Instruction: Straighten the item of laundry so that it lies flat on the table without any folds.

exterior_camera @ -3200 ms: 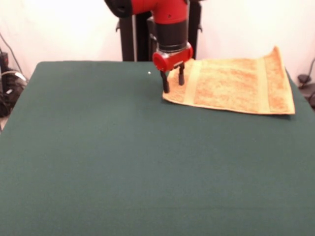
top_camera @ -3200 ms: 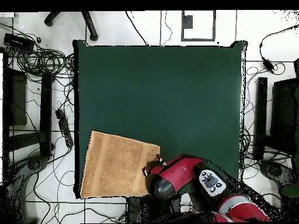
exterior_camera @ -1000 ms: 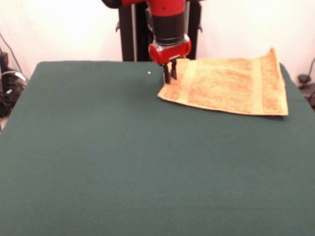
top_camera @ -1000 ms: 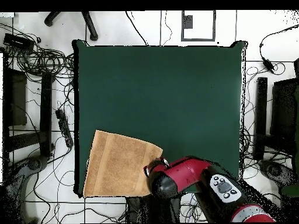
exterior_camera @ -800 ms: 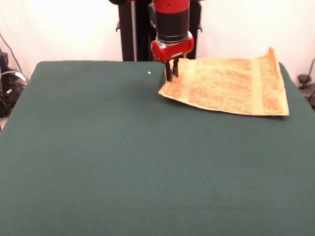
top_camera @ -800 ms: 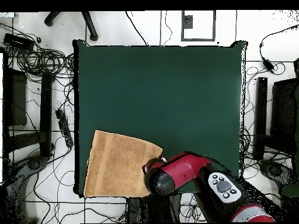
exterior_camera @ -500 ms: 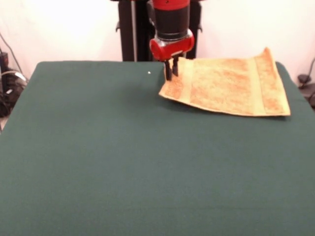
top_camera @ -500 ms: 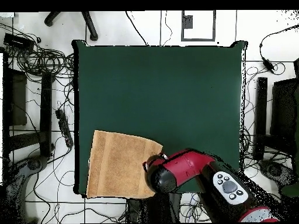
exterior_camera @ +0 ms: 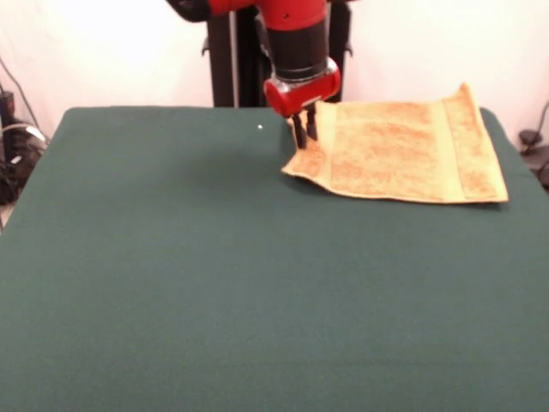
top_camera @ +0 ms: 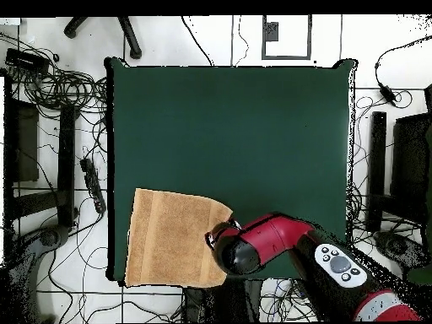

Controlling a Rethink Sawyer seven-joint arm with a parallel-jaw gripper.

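Gripping the left-hand corner of a small square golden-orange terry towel (exterior_camera: 403,150), the red and black arm's gripper (exterior_camera: 304,135) is being shown from across a large table covered in plain dark green cloth (exterior_camera: 214,283). The two dark fingers (exterior_camera: 298,131) are standing close together, nearly closed, and appear to be pinching the cloth's edge — that corner is being held slightly raised off the surface. The towel is lying at the far right of the table in the front view, mostly spread out, with paler woven bands showing near two opposite edges. Its far right corner is being seen reaching past the table's edge. From overhead, the towel (top_camera: 169,240) is being shown at the lower left corner of the table (top_camera: 253,135), with the gripper (top_camera: 221,234) at its right edge.

The step in hand is judged to be a corner pull. Next, the held corner is likely needing to be drawn outward and lowered so that it lies flat.
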